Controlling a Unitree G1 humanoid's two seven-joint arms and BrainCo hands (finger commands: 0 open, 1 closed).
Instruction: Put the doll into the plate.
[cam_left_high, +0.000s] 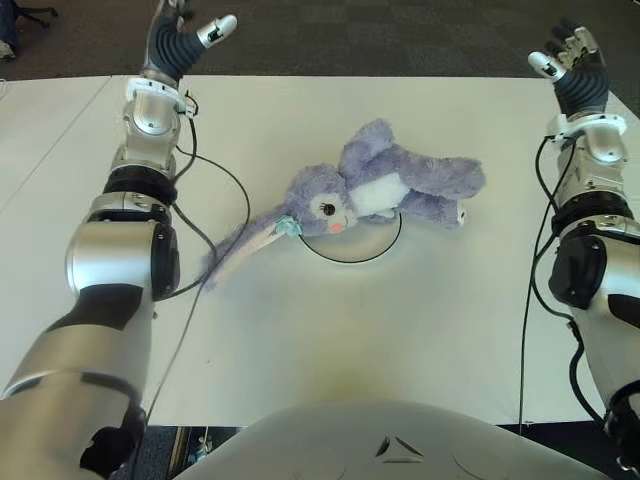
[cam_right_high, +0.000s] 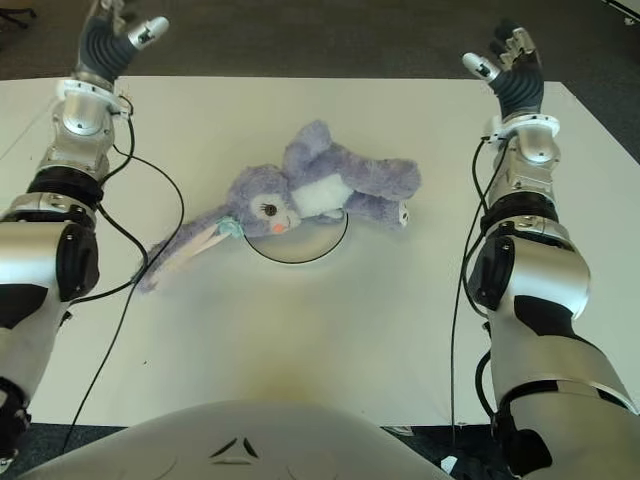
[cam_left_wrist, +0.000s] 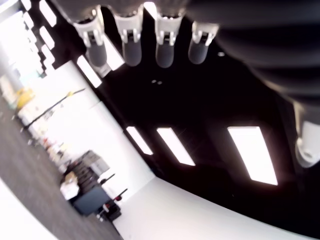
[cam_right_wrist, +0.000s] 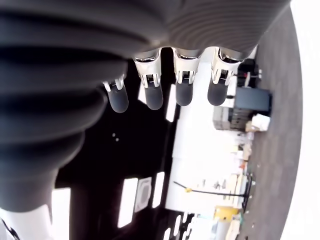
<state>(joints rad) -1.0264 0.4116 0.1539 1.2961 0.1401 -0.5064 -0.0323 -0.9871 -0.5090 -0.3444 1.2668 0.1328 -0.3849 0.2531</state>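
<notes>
A purple plush rabbit doll (cam_left_high: 385, 185) with a white belly lies on its side across the white plate (cam_left_high: 355, 247), covering most of it; only the plate's near rim shows. Its long ears (cam_left_high: 245, 247) trail off the plate toward my left onto the table. My left hand (cam_left_high: 185, 40) is raised at the far left edge of the table, fingers spread and holding nothing. At the far right edge my right hand (cam_left_high: 567, 55) is also raised, open and empty. Both wrist views show relaxed fingertips (cam_left_wrist: 132, 50) against the ceiling and the room.
The white table (cam_left_high: 330, 340) spans the view, with dark carpet beyond its far edge. Black cables (cam_left_high: 215, 180) run along both arms onto the tabletop. A chair base (cam_left_high: 30, 12) shows at the far left on the floor.
</notes>
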